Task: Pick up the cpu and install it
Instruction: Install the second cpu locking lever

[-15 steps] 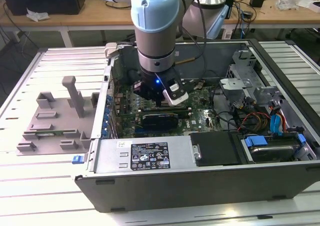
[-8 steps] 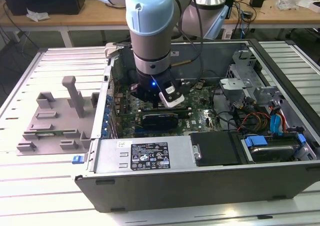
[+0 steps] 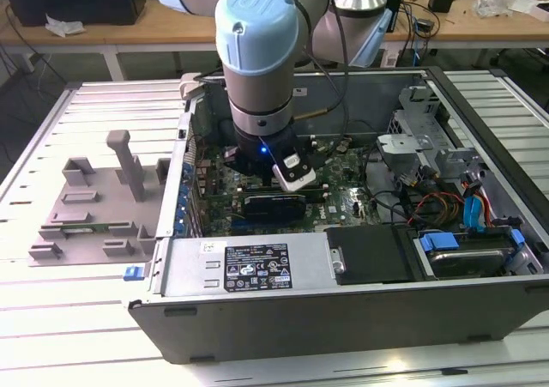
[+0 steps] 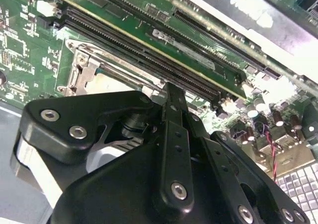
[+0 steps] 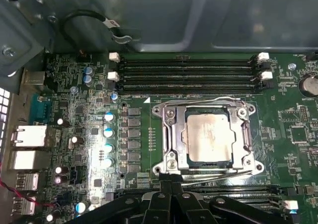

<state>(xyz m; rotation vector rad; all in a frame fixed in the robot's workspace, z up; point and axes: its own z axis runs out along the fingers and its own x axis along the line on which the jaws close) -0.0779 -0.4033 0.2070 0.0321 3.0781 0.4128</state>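
The cpu (image 5: 208,137) sits seated in the socket (image 5: 169,134), just beyond the gripper (image 5: 171,196); jaw state can't be told.

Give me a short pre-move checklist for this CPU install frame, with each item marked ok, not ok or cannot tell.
1. cpu lies inside the socket frame, silver top up: ok.
2. cpu sits square to the frame's opening, in the first wrist view: ok.
3. cpu fully seated on the contacts: cannot tell.
4. Socket wire levers latched: cannot tell.
5. gripper is off the cpu, at the socket's edge beside the memory slots: ok.
6. Arm is inside the computer case, low over the motherboard with cables to the exterior view's right; clearance: cannot tell.
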